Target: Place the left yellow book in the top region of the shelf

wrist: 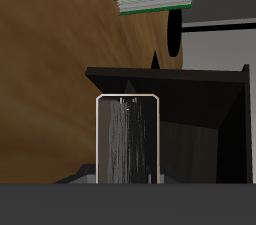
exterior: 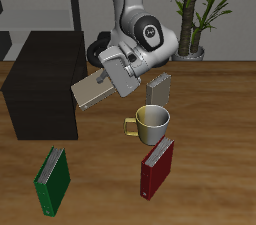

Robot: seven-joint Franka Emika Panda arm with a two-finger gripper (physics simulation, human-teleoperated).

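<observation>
High frontal overview of table [exterior: 215,109]; close wrist view; shared: shelf [exterior: 45,84], green book [exterior: 53,180].

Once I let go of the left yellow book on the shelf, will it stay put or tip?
The left yellow book looks thin and rigid, so it probably won't flex in the gripper. It is held tilted beside the shelf; stood on its narrow edge it would likely topple, while laid flat it should rest steadily.
</observation>
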